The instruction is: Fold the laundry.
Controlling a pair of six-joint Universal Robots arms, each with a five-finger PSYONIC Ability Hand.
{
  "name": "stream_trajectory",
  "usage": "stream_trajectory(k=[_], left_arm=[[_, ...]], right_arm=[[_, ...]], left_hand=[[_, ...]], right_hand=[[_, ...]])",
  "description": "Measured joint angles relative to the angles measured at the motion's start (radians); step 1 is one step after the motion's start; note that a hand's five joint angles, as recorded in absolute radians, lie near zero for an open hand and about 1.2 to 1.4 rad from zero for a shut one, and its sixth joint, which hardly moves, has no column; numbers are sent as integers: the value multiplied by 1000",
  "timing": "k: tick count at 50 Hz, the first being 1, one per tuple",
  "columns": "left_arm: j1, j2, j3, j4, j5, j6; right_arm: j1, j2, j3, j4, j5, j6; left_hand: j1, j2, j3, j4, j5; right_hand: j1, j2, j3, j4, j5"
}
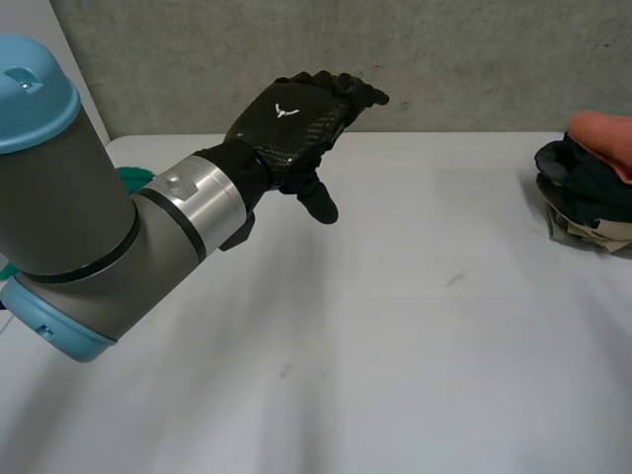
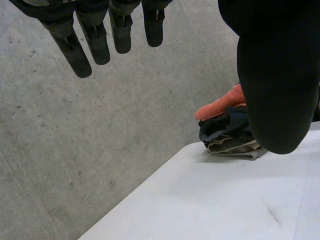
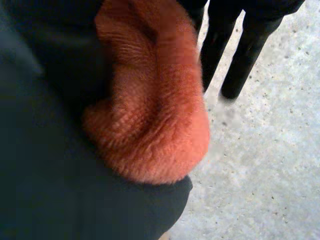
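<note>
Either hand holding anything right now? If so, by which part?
Left hand holds nothing: fingers relaxed, above the table. Right hand is close against the orange cloth on the laundry pile; whether it grips it cannot be told.

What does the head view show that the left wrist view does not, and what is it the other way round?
The head view adds the left arm with its grey joint and light-blue cap, the back of the left hand, and something green beside that arm. The left wrist view adds the palm side of that hand: straight fingers held apart from the thumb, with nothing between them. Both share the white table and the pile of clothes near its edge, orange on top, dark in the middle, beige below.
</note>
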Motion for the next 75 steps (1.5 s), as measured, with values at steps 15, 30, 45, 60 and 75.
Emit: stream_trajectory(k=[15, 30, 45, 60, 75], left_arm=[[-37, 12, -1, -1, 1, -3], [-88, 72, 8, 1, 6, 1], [254, 77, 56, -46, -165, 74], [622, -447, 174, -53, -5, 475], [692, -715, 369, 49, 115, 473]], right_arm=[[-31, -343, 149, 204, 155, 46], [0, -511, 121, 467, 526, -369], [487, -764, 560, -4, 279, -239], [687, -584, 695, 281, 376, -464], [671, -548, 742, 285, 386, -498]], left_hand=[[0, 0, 0, 0, 0], [-3, 0, 0, 0, 0], [-1, 0, 0, -3, 0], [-1, 0, 0, -3, 0], [316, 259, 252, 267, 245]], right_hand=[[-309, -406, -472, -470, -393], [-309, -406, -472, -470, -393], [-309, -406, -473, -470, -393], [-309, -406, -473, -470, -393], [-309, -406, -473, -470, -393]])
